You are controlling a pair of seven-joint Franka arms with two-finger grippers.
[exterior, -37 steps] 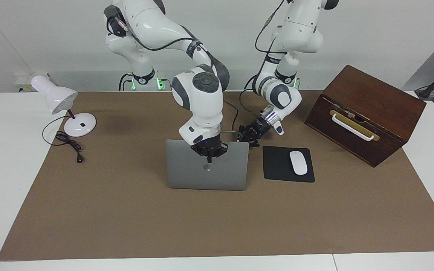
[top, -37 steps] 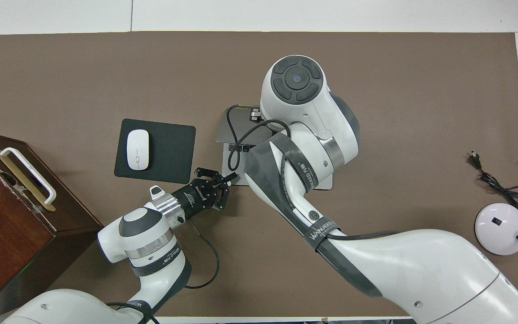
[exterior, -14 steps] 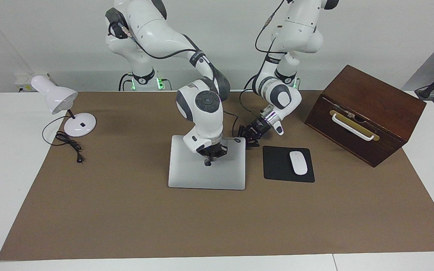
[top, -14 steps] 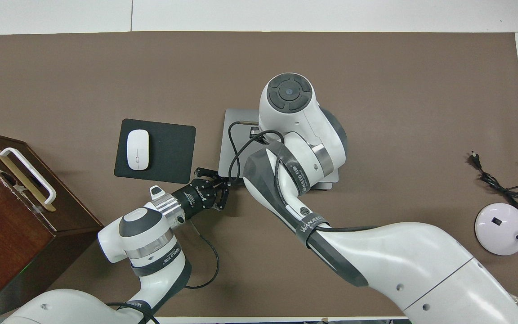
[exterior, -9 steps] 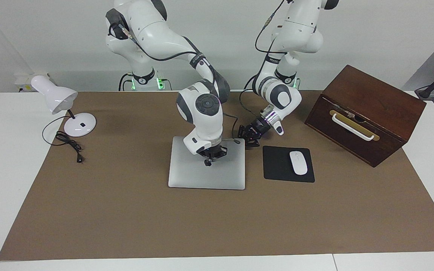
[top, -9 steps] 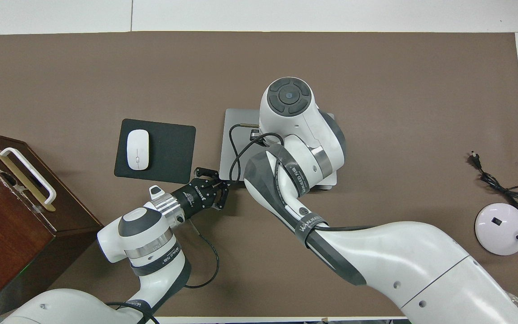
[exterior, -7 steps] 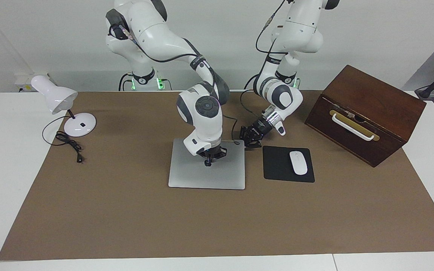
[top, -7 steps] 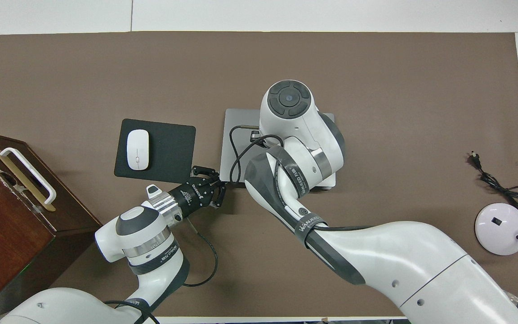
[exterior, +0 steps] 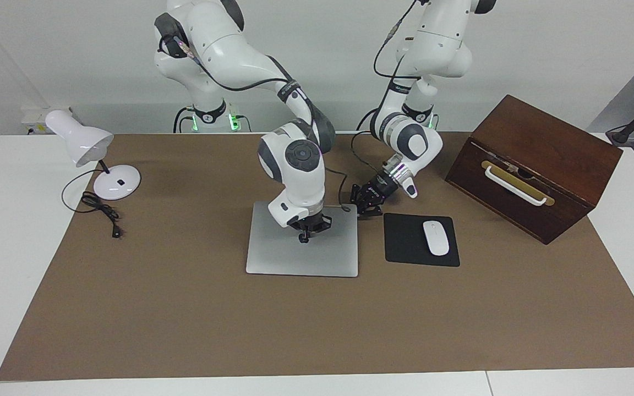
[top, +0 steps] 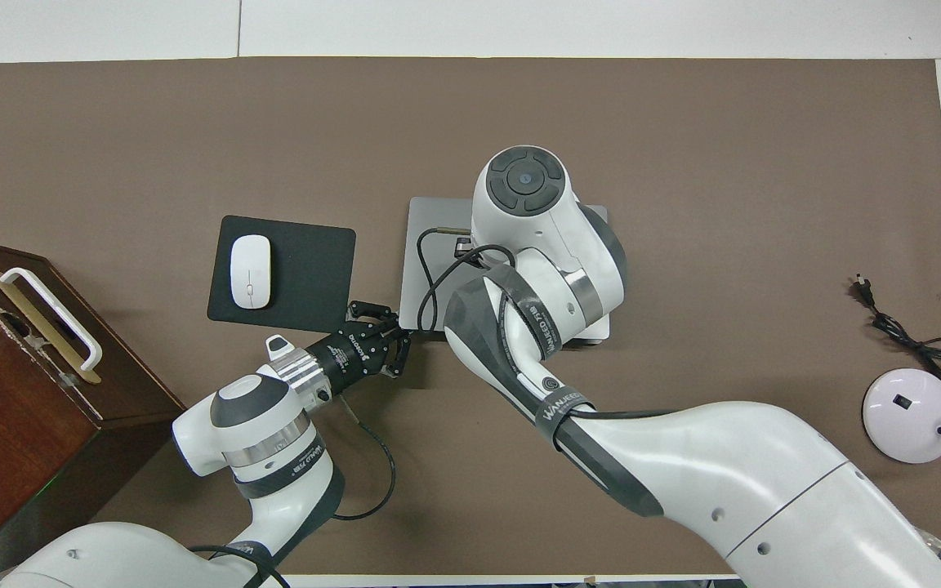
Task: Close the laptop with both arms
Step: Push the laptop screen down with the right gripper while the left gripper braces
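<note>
The silver-grey laptop [exterior: 295,258] lies flat with its lid down in the middle of the brown mat; it also shows in the overhead view [top: 438,212], mostly covered by the right arm. My right gripper [exterior: 305,237] is shut and points down, its tip on the lid near the middle. In the overhead view the right arm's wrist hides it. My left gripper [exterior: 365,205], the chunky black claw, is shut just beside the laptop's corner nearer to the robots, on the mousepad's side; it also shows in the overhead view [top: 389,336].
A black mousepad [exterior: 405,245] with a white mouse [exterior: 436,237] lies beside the laptop toward the left arm's end. A brown wooden box [exterior: 537,148] stands past it. A white desk lamp [exterior: 83,144] and its cord [exterior: 99,209] sit at the right arm's end.
The lid has gone from standing upright to lying flat, with my right gripper following it down. My left gripper has drawn back a little from the laptop's corner.
</note>
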